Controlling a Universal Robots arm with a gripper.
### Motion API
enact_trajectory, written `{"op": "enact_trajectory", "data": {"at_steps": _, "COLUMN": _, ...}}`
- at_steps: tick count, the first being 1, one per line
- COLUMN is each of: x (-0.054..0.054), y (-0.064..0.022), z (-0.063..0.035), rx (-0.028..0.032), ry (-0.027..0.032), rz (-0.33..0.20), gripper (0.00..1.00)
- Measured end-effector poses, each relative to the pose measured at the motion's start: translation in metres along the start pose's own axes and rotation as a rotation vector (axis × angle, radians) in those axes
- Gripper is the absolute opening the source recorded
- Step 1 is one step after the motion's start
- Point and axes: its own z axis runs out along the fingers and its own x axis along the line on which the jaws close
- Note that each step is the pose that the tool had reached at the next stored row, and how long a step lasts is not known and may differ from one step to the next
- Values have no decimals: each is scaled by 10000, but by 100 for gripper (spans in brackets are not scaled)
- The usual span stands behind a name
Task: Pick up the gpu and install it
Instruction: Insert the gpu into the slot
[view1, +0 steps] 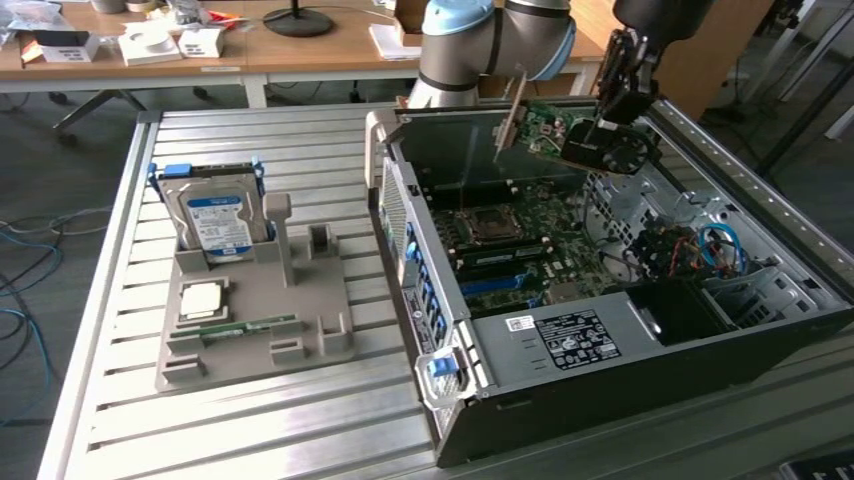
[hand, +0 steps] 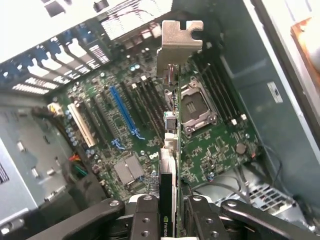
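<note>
My gripper (view1: 603, 128) is clamped narrow on the gpu (view1: 550, 128), one finger on each face. The card hangs in the air above the open case (view1: 627, 345), over the far part of the motherboard (view1: 534, 235), touching nothing below. In the exterior view it sits tilted, its bracket (view1: 509, 112) on the end towards that view's left and its black fan (view1: 623, 150) towards the right. In the wrist view I look along the card edge-on; my fingers (hand: 145, 215) pinch the near end and the bracket stands at the far end. The blue slot (hand: 122, 112) lies below to one side of the card; the socket (hand: 196, 106) lies to the other. The case lies on its side on the slatted counter (view1: 267, 410). Towards the exterior view's left a grey tray (view1: 327, 320) holds a hard drive (view1: 218, 220) standing upright; a chip (view1: 203, 298) and a memory stick (view1: 247, 328) lie flat on it.
</note>
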Motion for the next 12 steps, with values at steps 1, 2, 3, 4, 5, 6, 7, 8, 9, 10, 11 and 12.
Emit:
{"op": "enact_trajectory", "data": {"at_steps": 1, "x": 0, "y": 0, "z": 1, "rx": -4, "ry": 7, "rz": -191, "gripper": 26}}
{"op": "enact_trajectory", "data": {"at_steps": 2, "x": 0, "y": 0, "z": 3, "rx": -8, "ry": 13, "rz": -376, "gripper": 26}}
{"op": "enact_trajectory", "data": {"at_steps": 3, "x": 0, "y": 0, "z": 4, "rx": -12, "ry": 20, "rz": -556, "gripper": 26}}
{"op": "enact_trajectory", "data": {"at_steps": 4, "x": 0, "y": 0, "z": 5, "rx": -15, "ry": 26, "rz": -735, "gripper": 26}}
{"op": "enact_trajectory", "data": {"at_steps": 5, "x": 0, "y": 0, "z": 6, "rx": -19, "ry": 31, "rz": -910, "gripper": 26}}
{"op": "enact_trajectory", "data": {"at_steps": 6, "x": 0, "y": 0, "z": 7, "rx": -24, "ry": 37, "rz": -1088, "gripper": 26}}
{"op": "enact_trajectory", "data": {"at_steps": 7, "x": 0, "y": -1, "z": 9, "rx": -27, "ry": 43, "rz": -1269, "gripper": 26}}
{"op": "enact_trajectory", "data": {"at_steps": 8, "x": 0, "y": 0, "z": 10, "rx": -31, "ry": 50, "rz": -1465, "gripper": 26}}
{"op": "enact_trajectory", "data": {"at_steps": 9, "x": 0, "y": 0, "z": 11, "rx": -36, "ry": 56, "rz": -1645, "gripper": 26}}
{"op": "enact_trajectory", "data": {"at_steps": 10, "x": 0, "y": 0, "z": 13, "rx": -40, "ry": 62, "rz": -1824, "gripper": 26}}
{"op": "enact_trajectory", "data": {"at_steps": 11, "x": 0, "y": -1, "z": 14, "rx": -44, "ry": 67, "rz": -2004, "gripper": 26}}
{"op": "enact_trajectory", "data": {"at_steps": 12, "x": 0, "y": -1, "z": 15, "rx": -47, "ry": 74, "rz": -2184, "gripper": 26}}
